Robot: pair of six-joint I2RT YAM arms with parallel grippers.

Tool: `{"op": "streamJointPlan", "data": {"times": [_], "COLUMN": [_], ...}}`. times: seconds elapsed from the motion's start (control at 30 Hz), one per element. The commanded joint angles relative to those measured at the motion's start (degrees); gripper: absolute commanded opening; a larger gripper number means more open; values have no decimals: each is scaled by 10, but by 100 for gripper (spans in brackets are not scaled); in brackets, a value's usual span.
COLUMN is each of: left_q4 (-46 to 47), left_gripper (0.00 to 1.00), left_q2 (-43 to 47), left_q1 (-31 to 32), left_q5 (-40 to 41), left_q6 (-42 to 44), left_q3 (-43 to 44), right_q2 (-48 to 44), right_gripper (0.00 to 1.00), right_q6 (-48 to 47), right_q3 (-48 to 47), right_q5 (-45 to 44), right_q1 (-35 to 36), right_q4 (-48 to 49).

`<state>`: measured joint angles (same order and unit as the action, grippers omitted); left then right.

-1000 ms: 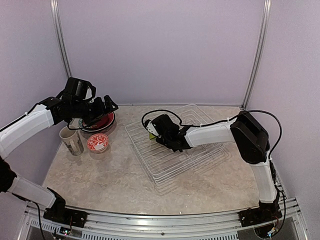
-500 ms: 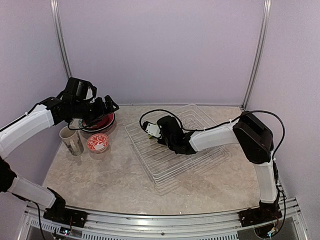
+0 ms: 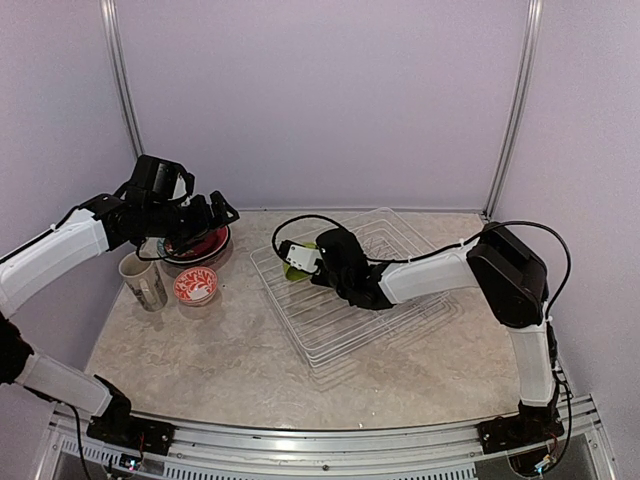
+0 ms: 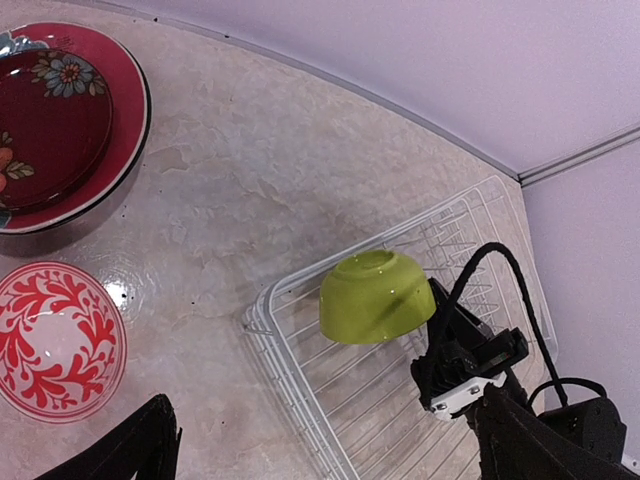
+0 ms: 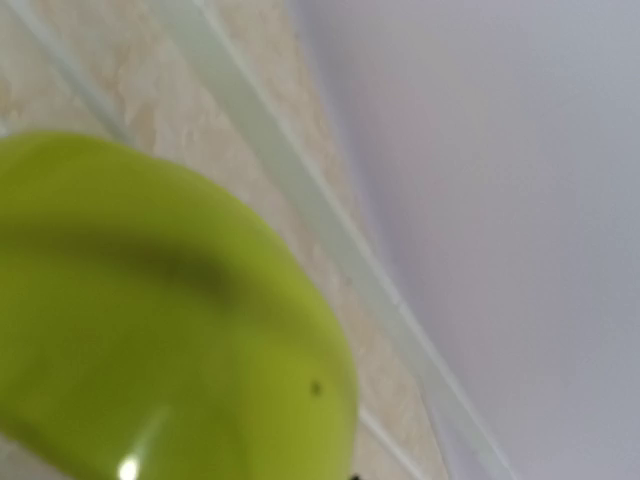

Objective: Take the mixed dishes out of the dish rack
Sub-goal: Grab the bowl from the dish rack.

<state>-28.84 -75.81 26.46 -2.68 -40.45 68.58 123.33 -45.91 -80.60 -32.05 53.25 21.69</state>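
Just beside the dish rack's (image 4: 370, 400) rim, lime-green bowl (image 4: 372, 296) tilts.

- Top external: fixed, high at the near edge, looking down and forward over the whole table (image 3: 230, 340); distant.
- Left wrist: mid height over the table's left side, angled down toward the dish rack (image 4: 290, 385).
- Right wrist: pressed close to the lime-green bowl (image 5: 150, 320), blurred; wall (image 5: 500, 150) behind.
- Shared: the bowl in all three; rack, red plate (image 4: 60, 125) and small red-and-white bowl (image 4: 55, 340) in the first two.
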Motion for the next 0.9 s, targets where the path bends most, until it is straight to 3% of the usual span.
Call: {"op": "streamJointPlan", "data": {"times": [0.0,0.3,0.5,0.7,0.87], "left_q4": [-1,2,0,1,1], "left_gripper": [99,99,99,99,99], "left_q2": [-5,-14,-21,-31,-44], "left_q1": [3,4,5,5,9], "left_q5": [0,-6,-19,-39,-79], "left_q6": [1,3,5,0,0], "left_q3": [10,19,28,36,52], "right_q2": [-13,-46,-90,-123,-142], "right_gripper": [3,0,0,0,0], "right_q6": [-10,10,83,275,484], "right_q3": [15,39,56,30,-6], "right_q5": [17,6,-18,-4,128], "right_q1": [6,8,8,-6,-43], "right_q4": [31,46,7,-139,-299]}}
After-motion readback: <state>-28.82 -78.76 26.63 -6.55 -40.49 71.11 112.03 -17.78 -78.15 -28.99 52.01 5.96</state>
